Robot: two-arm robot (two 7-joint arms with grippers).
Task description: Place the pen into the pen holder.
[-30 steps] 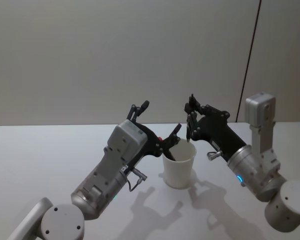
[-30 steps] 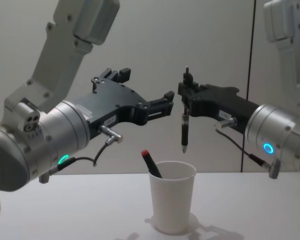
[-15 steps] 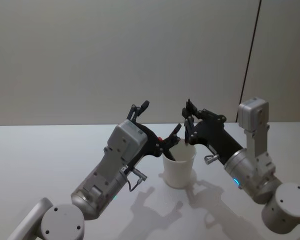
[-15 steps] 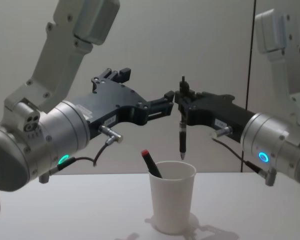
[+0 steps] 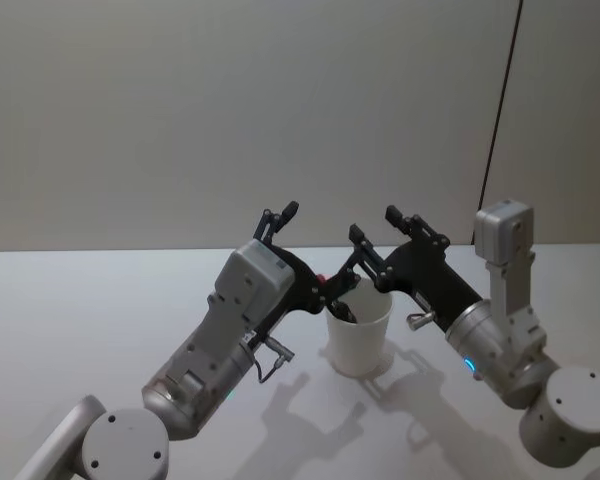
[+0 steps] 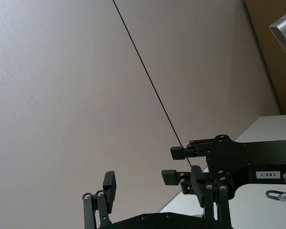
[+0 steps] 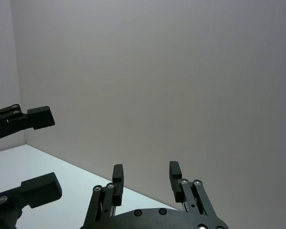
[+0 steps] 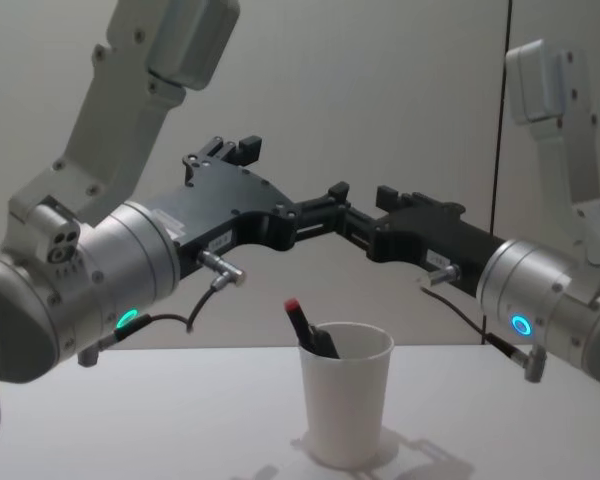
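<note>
The pen holder (image 8: 346, 405), a white paper cup (image 5: 359, 338), stands on the table between my two arms. A black pen with a red end (image 8: 293, 306) leans out over its near-left rim, and a thicker dark shape (image 8: 325, 345) shows beside it just inside the rim. Above the cup my right gripper (image 8: 368, 205) (image 5: 373, 224) is open with nothing between its fingers (image 7: 175, 170). My left gripper (image 8: 294, 168) (image 5: 322, 233) faces it from the other side at the same height, also open and holding nothing.
The white table (image 5: 100, 310) runs back to a plain grey wall with a dark vertical seam (image 5: 500, 110) at the right. The two grippers' fingertips nearly meet over the cup.
My right gripper moved left and down over the cup, then opened. The pen it held upright is gone from its fingers, and a dark shape now shows inside the cup. The left arm stayed still.
</note>
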